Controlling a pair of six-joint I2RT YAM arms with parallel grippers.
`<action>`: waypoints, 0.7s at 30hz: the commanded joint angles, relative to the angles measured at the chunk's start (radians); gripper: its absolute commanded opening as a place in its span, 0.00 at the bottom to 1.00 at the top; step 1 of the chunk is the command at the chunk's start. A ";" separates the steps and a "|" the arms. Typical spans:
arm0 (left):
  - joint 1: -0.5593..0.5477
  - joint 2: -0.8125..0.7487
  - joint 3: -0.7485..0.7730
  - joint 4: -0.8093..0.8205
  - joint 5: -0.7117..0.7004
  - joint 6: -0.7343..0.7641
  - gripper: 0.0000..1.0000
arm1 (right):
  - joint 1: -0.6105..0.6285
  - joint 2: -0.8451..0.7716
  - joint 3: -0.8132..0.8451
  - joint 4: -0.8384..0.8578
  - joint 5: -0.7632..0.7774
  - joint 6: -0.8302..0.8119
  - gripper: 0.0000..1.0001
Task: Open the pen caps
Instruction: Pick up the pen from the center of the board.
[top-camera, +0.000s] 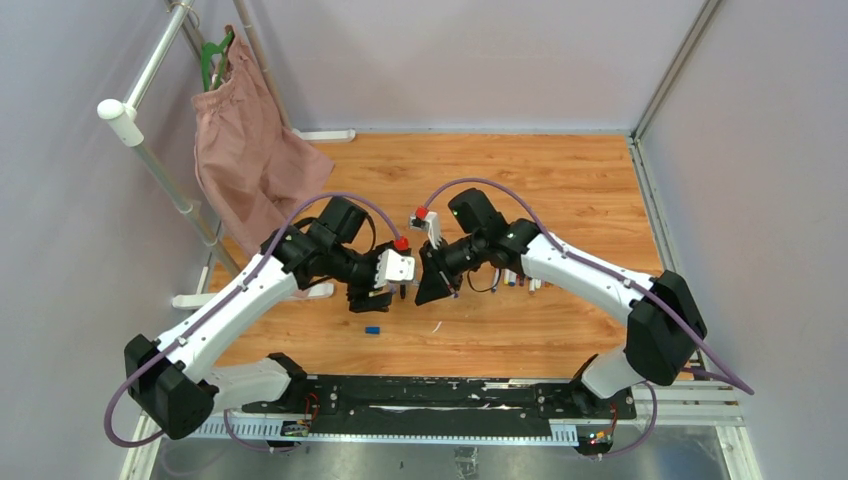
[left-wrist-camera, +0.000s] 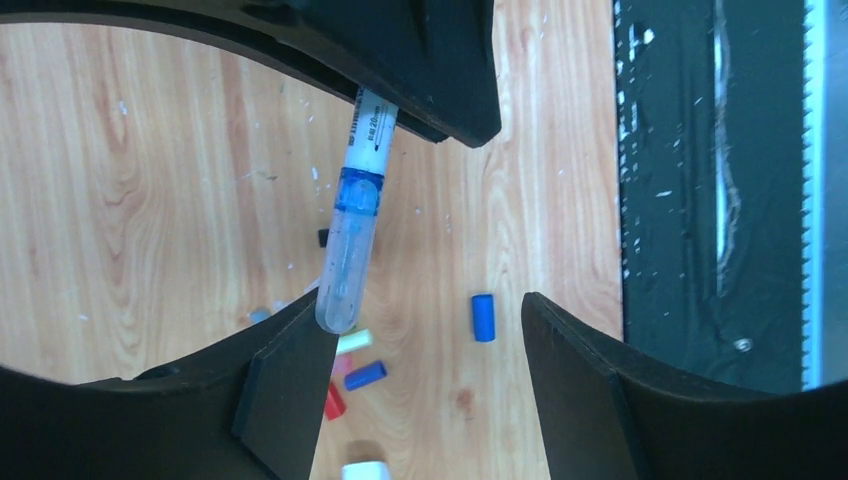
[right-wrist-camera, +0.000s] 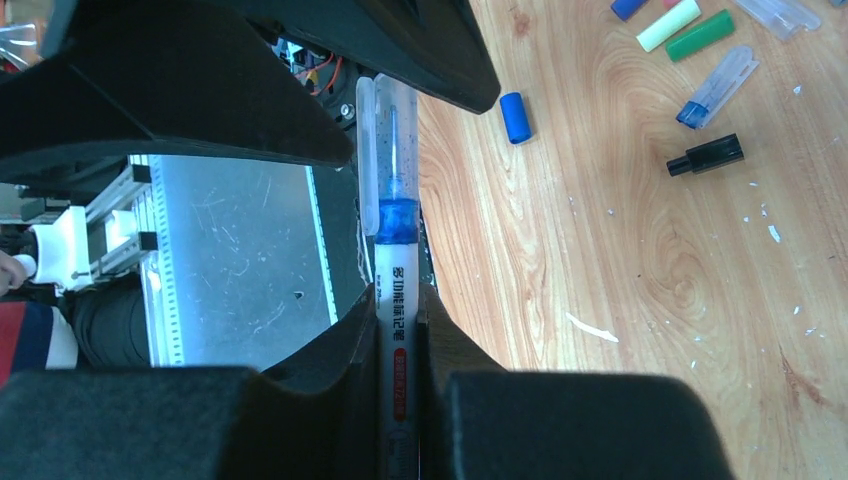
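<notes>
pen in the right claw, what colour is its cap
Clear cap on the pen; best in right wrist view.

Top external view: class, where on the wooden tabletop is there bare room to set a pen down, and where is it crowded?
Bare: the far wood between the pink cloth and the right wall; also the near strip right of the lone blue cap, bar one white scrap. Crowded: the loose caps under the right arm.

My left arm (top-camera: 235, 305) and right arm (top-camera: 585, 270), glossy white link shells, bulky black joint housings, a purple cable (top-camera: 480, 181) arching over each, red knobs (top-camera: 401, 243) at the wrists, left gripper (left-wrist-camera: 425, 310) with thick matte-black wedge fingers (left-wrist-camera: 285, 390)
</notes>
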 joint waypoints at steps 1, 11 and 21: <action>0.028 -0.028 0.018 0.019 0.164 -0.097 0.71 | 0.012 -0.025 -0.032 -0.004 -0.011 -0.072 0.00; 0.029 -0.034 0.019 0.018 0.232 -0.076 0.55 | 0.014 0.101 0.042 0.026 -0.276 0.099 0.00; -0.012 -0.056 -0.017 -0.029 0.029 0.119 0.40 | 0.008 0.205 0.087 0.040 -0.411 0.259 0.00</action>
